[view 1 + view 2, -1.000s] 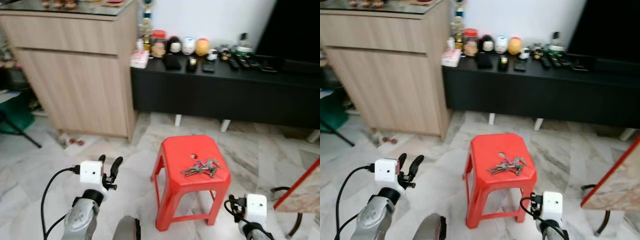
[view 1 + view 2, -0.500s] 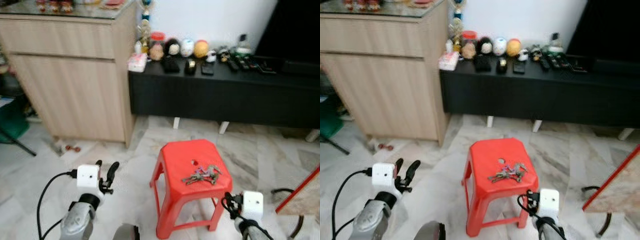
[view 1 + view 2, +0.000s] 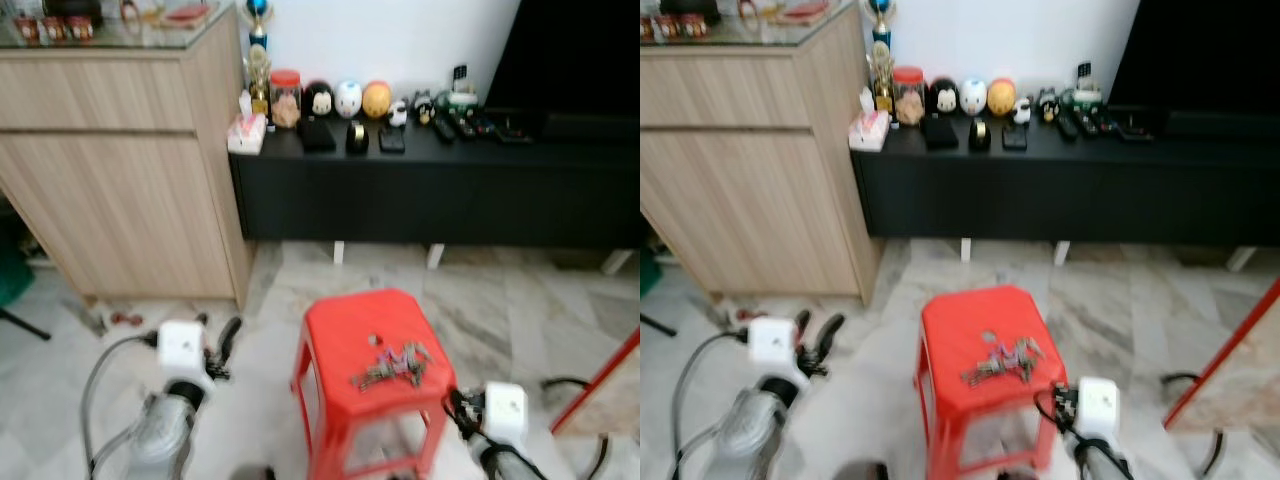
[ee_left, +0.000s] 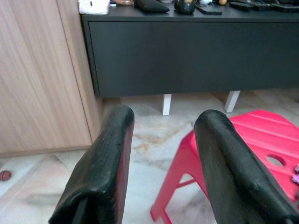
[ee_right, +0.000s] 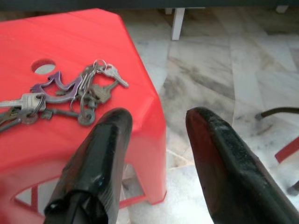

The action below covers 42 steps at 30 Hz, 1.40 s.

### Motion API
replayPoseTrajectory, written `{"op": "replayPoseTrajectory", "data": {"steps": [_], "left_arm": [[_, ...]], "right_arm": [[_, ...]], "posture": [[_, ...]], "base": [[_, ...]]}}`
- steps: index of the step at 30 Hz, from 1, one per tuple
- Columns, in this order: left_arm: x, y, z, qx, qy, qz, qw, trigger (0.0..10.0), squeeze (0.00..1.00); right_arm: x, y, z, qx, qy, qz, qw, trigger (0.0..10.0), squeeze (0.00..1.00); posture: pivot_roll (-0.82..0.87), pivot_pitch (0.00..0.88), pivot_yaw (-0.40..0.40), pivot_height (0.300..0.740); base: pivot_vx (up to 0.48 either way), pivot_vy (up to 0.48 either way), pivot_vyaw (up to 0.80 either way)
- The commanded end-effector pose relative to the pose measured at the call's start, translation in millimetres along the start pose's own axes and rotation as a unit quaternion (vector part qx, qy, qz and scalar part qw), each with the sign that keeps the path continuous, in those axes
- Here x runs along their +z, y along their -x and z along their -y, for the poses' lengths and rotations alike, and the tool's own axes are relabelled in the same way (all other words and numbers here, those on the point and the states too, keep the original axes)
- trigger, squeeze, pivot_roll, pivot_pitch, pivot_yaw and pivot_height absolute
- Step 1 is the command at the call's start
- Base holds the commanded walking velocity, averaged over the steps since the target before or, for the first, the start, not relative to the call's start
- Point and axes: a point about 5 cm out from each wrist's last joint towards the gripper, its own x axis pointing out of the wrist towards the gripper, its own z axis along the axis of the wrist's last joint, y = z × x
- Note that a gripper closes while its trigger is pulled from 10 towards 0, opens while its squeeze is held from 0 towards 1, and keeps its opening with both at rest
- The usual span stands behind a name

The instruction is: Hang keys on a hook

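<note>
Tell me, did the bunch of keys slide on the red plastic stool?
No. The bunch of metal keys lies just below the red plastic stool's round hole, as before; only the camera moved.

Both silver arms are raised in front of the body, flanking the red stool (image 3: 372,345). The left gripper (image 4: 161,140) sits off the stool's left side, its 2 black fingers (image 4: 105,163) spread apart with nothing between them. The right gripper (image 5: 156,135) hangs just off the stool's front right corner, its 2 fingers (image 5: 100,158) likewise parted and empty.
</note>
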Motion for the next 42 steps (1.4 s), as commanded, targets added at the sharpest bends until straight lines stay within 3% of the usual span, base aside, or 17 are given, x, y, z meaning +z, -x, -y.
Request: {"op": "replayPoseTrajectory", "data": {"steps": [1,8,17,18,19,20,25,34,35,36,42], "left_arm": [[-1,2.2,-9.1,0.010,-0.012,-0.007,1.000,10.0,0.00],[-1,2.4,-8.6,0.008,-0.012,-0.009,1.000,10.0,0.00],[7,0.4,-7.7,0.005,-0.012,0.001,1.000,10.0,0.00],[9,-1.3,-6.4,0.000,-0.012,0.005,1.000,10.0,0.00],[10,-1.8,-6.2,-0.002,-0.013,0.006,1.000,10.0,0.00],[11,-2.8,-5.6,-0.004,-0.013,0.008,1.000,10.0,0.00],[23,-9.6,-3.1,-0.017,-0.019,0.021,0.999,10.0,0.00],[32,-8.0,-5.8,-0.031,-0.027,0.029,0.999,10.0,0.00],[34,-7.5,-6.0,-0.032,-0.028,0.030,0.999,10.0,0.00],[35,-7.9,-5.3,-0.032,-0.028,0.032,0.999,10.0,0.00],[42,-7.9,-2.6,-0.032,-0.024,0.041,0.998,10.0,0.00]], "right_arm": [[5,-3.7,-9.9,0.015,0.001,0.010,1.000,10.0,0.00],[5,-3.9,-10.7,0.024,-0.003,0.008,1.000,10.0,0.00],[11,-11.6,-24.7,0.074,0.016,0.004,0.997,10.0,0.00],[14,-15.9,-28.0,0.075,0.013,-0.003,0.997,10.0,0.63],[15,-17.2,-28.6,0.073,0.013,-0.006,0.997,10.0,0.63],[16,-18.6,-28.5,0.067,0.007,-0.006,0.998,10.0,1.00],[23,-27.8,-33.3,0.044,-0.019,-0.020,0.999,10.0,1.00],[30,-36.0,-50.0,0.060,0.008,-0.042,0.997,10.0,1.00],[30,-36.6,-51.4,0.059,0.012,-0.046,0.997,10.0,0.58],[31,-37.3,-51.8,0.057,0.008,-0.047,0.997,10.0,0.00],[33,-39.0,-50.6,0.041,-0.022,-0.048,0.998,10.0,0.00]], "posture": [[0.15,0.000,-0.050,0.627],[0.15,0.000,-0.047,0.627],[0.15,0.000,-0.038,0.627],[0.15,0.000,-0.034,0.627],[0.15,0.000,-0.033,0.627],[0.15,0.000,-0.033,0.627],[0.16,0.042,-0.017,0.627],[0.15,0.127,-0.003,0.627],[0.15,0.136,-0.006,0.627],[0.15,0.144,-0.007,0.627],[0.16,0.171,-0.020,0.627]], "base": [[0.300,0.000,0.51],[0.043,0.000,0.29],[0.000,0.000,0.00],[0.000,0.000,0.00],[0.000,0.000,0.00],[0.000,0.000,0.00],[0.000,0.000,0.00],[0.000,0.000,0.00],[0.000,0.000,0.00],[0.000,0.000,0.00],[0.000,0.000,0.00]]}}
